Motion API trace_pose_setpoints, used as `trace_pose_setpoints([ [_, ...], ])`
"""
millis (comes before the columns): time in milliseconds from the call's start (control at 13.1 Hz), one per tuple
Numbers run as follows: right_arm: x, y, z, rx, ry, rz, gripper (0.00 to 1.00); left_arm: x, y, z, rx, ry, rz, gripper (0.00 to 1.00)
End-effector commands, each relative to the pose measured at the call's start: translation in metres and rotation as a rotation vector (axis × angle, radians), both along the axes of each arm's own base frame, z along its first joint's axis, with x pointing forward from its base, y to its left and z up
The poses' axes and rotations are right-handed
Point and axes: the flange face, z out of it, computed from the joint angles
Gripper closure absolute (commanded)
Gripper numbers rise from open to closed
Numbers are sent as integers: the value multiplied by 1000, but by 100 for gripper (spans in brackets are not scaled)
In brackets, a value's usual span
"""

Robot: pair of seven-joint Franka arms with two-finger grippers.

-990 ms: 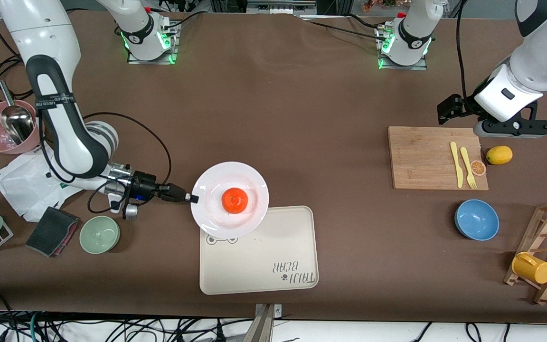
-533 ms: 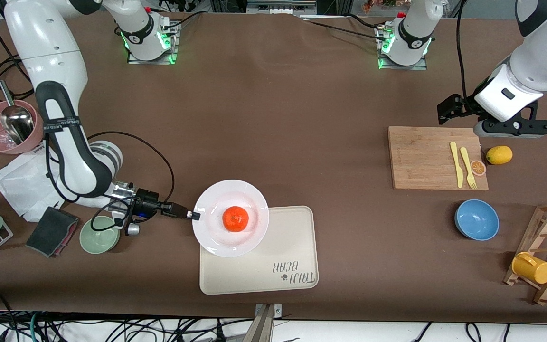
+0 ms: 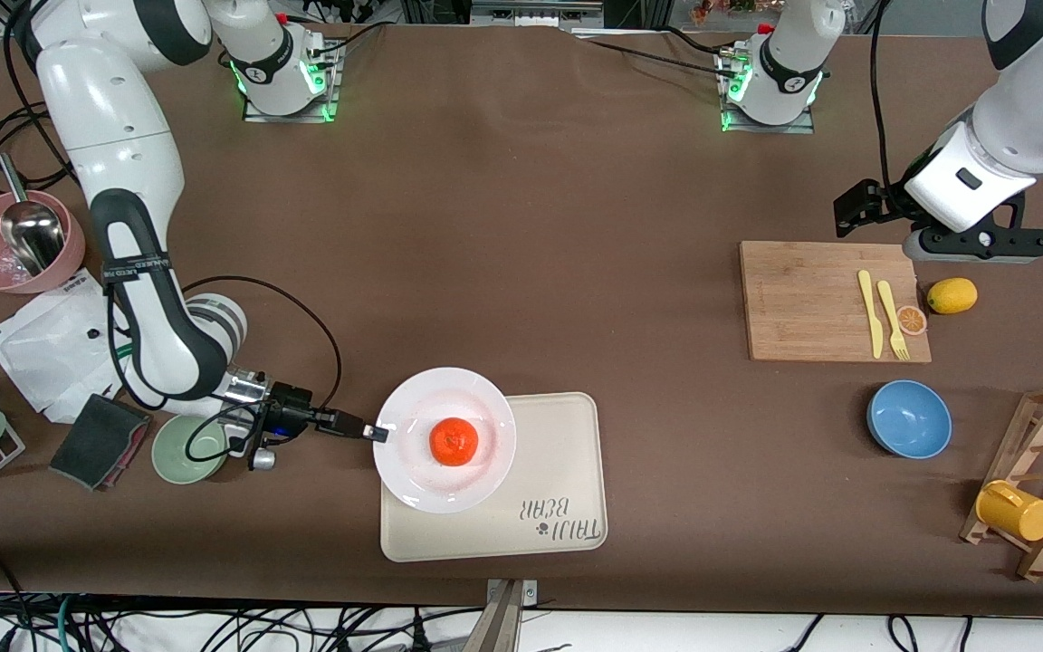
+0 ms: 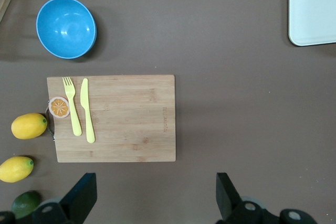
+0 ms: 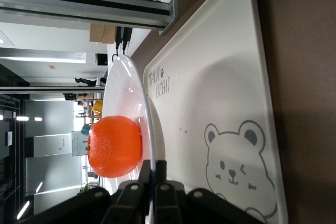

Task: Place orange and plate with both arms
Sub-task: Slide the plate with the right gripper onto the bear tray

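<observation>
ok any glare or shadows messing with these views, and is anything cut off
Front view: even light, soft shadows only, a mild sheen on the plate around the orange. Right wrist view: the plate rim shines, a soft shadow falls across the tray, and the bright room past the table looks washed out. Left wrist view: flat light, and the left hand is cut off at the picture's edge.

The tray (image 3: 558, 471) is showing "TAIJI BEAR" printed near one corner, upside down in the front view; the right wrist view is catching both words there, next to the plate (image 5: 123, 114)
</observation>
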Motion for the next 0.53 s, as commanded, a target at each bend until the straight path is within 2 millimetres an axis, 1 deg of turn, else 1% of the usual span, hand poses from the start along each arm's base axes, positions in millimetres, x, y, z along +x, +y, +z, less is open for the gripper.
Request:
trace_pose_setpoints([
  [0, 18, 13, -6, 8, 4, -22, 100, 3, 0, 5, 17, 2, -11, 0],
  [228, 23, 16, -19, 1, 0, -33, 100, 3, 0, 5, 17, 2, -11, 0],
  [381, 23, 28, -26, -6, 3, -38, 100, 3, 0, 6, 17, 1, -11, 0],
  [457, 22, 28, -31, -12, 8, -47, 100, 3, 0, 5, 17, 2, -11, 0],
])
